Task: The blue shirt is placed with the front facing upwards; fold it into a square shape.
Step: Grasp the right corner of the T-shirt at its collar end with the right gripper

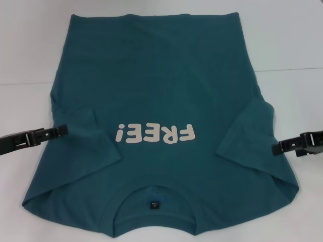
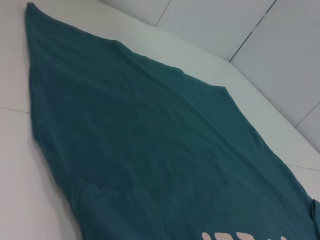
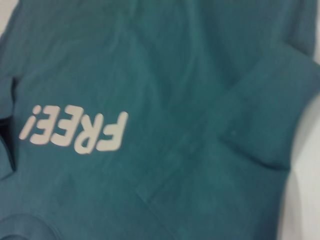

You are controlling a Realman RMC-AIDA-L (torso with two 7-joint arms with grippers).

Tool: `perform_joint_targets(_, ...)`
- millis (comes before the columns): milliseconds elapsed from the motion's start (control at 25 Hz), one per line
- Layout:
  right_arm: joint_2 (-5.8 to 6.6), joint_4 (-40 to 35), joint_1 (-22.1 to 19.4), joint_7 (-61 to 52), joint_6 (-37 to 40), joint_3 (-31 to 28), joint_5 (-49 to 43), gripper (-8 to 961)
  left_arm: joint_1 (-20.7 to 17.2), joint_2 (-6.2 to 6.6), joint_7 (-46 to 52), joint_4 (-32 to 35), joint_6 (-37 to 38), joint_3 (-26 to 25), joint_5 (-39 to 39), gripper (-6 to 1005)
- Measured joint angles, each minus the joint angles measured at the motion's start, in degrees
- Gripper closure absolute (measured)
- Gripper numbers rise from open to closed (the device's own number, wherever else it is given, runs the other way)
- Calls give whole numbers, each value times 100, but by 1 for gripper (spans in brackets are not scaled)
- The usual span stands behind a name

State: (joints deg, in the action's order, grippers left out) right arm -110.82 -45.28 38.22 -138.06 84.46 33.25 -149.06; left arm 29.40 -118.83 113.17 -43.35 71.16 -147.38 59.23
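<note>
Blue shirt (image 1: 161,96) spread front-up on white table (image 1: 30,50), both arms poised at its sides.

Nearest: collar with dark neck label (image 1: 155,204), then the cream FREE! lettering (image 1: 155,135) reading upside down, hem farthest off. Both sleeves lie folded in over the body, so the sides look already narrowed, ready for a lengthwise fold. Left pincer (image 1: 59,130) sits at the shirt's left edge, right pincer (image 1: 279,147) at the right edge near the sleeve; cannot tell whether either is clenched or released. Beyond the hem, only a table seam (image 1: 287,70); nothing obstructs.
</note>
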Motion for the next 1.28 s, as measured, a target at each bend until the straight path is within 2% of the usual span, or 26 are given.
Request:
perform_joint_targets(280, 20, 165, -154, 33, -27, -16, -1, 37, 17, -33, -8, 2, -57, 0, 0, 124)
perform_joint_targets(1280, -106, 589, -102, 79, -232, 6, 16, 37, 85, -52, -94, 69, -205, 15, 1, 124)
